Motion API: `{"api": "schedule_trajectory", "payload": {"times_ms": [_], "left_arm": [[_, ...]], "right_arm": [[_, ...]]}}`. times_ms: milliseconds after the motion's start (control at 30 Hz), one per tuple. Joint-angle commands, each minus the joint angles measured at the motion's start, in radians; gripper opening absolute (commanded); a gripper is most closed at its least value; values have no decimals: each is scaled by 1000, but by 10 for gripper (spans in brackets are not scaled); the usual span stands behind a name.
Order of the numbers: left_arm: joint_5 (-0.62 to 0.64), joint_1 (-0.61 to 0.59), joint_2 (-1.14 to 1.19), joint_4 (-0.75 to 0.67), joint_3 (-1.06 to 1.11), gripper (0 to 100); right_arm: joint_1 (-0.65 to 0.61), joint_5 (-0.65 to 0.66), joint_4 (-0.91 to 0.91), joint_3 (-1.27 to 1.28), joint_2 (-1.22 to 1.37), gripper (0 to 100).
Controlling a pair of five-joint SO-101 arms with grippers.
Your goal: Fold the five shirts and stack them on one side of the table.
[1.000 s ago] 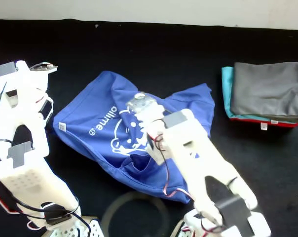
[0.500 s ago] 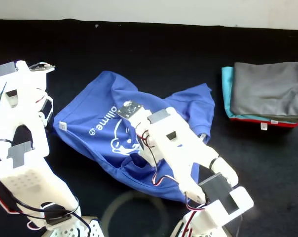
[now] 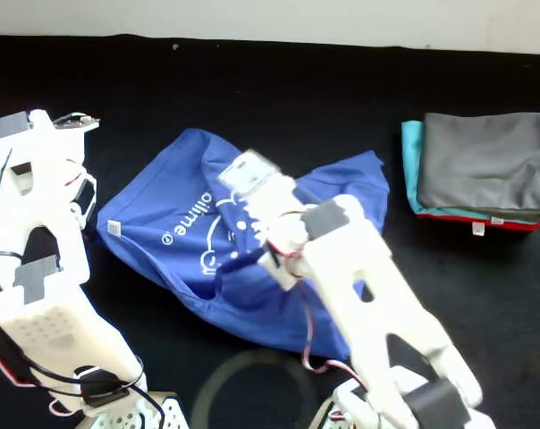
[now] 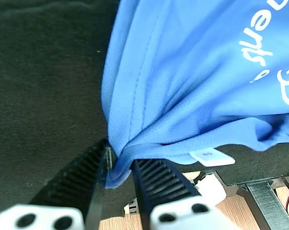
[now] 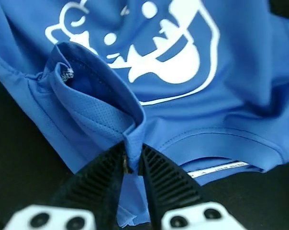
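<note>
Blue shirt (image 3: 163,197), white print (image 5: 154,62), white tag (image 4: 211,157); left jaws, right jaws pinching it.

Crumpled blue cloth shirt (image 4: 183,72): fine mesh knit, matt. Black worktop (image 3: 279,89): matt, felt-like. Ribbed black plastic fingers (image 5: 166,175) on right tool (image 5: 133,152).

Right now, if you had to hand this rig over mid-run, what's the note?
Left pincer: shut on a bunched edge of the blue shirt, close to its white tag.
Right pincer: shut on a raised fold of the same shirt, beside the white printed graphic.
Blue shirt: crumpled mid-table, not folded.
Done: folded stack at one side of the table, grey on top, teal and red edges beneath; exact count cannot be told.
To do: fold the blue shirt and put it on that stack.
</note>
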Motion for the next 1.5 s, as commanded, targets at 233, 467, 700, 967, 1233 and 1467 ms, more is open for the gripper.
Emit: {"api": "schedule_trajectory", "payload": {"times_ms": [233, 467, 700, 967, 1233, 1467], "left_arm": [[9, 97, -341, 38, -33, 8], [9, 156, -619, 37, -41, 8], [9, 205, -835, 35, -42, 8], [5, 199, -1029, 25, -44, 8], [5, 199, -1150, -46, -42, 8], [6, 199, -1219, -71, -42, 8]], "right_arm": [[372, 2, -145, -323, -56, 5], [410, 2, -1, -679, 67, 5], [410, 2, 151, -1046, 67, 5], [412, 8, 208, -1369, 65, 5], [475, 9, 237, -1541, 65, 5], [496, 5, 321, -1770, 65, 5]]}}
